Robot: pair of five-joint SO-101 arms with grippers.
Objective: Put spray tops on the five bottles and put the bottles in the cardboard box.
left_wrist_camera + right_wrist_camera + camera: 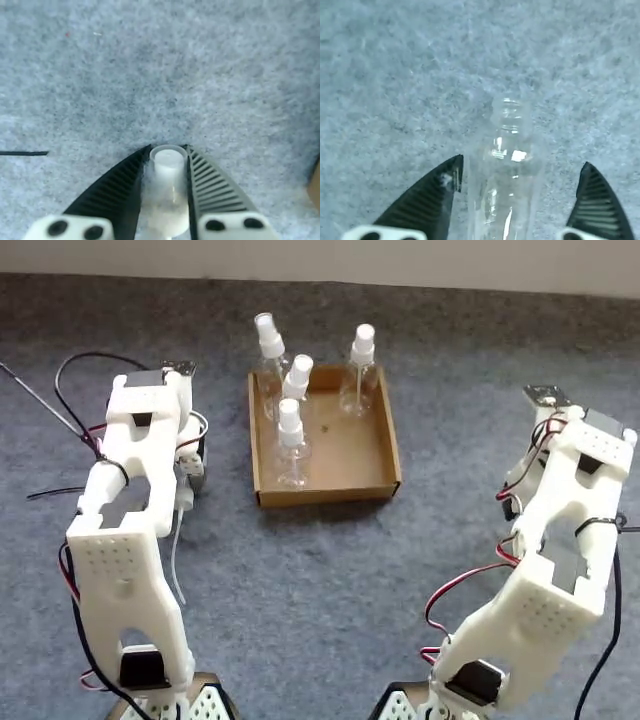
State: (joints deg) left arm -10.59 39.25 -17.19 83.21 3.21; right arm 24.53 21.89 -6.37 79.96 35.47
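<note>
Right wrist view: an uncapped bottle [506,165] lies between the fingers of the wide-open right end effector [521,161].

grey carpet [320,580], pale wall [400,255] behind.

Carpet [320,580]: grey with a fine dark/light mottle. Box [325,496] at 12 o'clock: plain brown cardboard, one dark speck on its floor. Four bottles [295,465] [360,390] [271,380] [293,400] in it: clear, with white tops [290,423]. Left arm [120,540] at 8 o'clock and right arm [560,580] at 4: white shells, dot-grid pattern on the lower panels, black servos [143,668], red and black wires [470,585]. Thin black cable [40,398] at 9. Left gripper [166,150]: black ribbed fingers [120,185], whitish mounts with black holes. Spray top [167,162] is milky white. Right gripper [522,162]: same black ribbed fingers [435,195]. Fifth bottle [507,170]: clear with white glints, grey carpet showing through.
</note>
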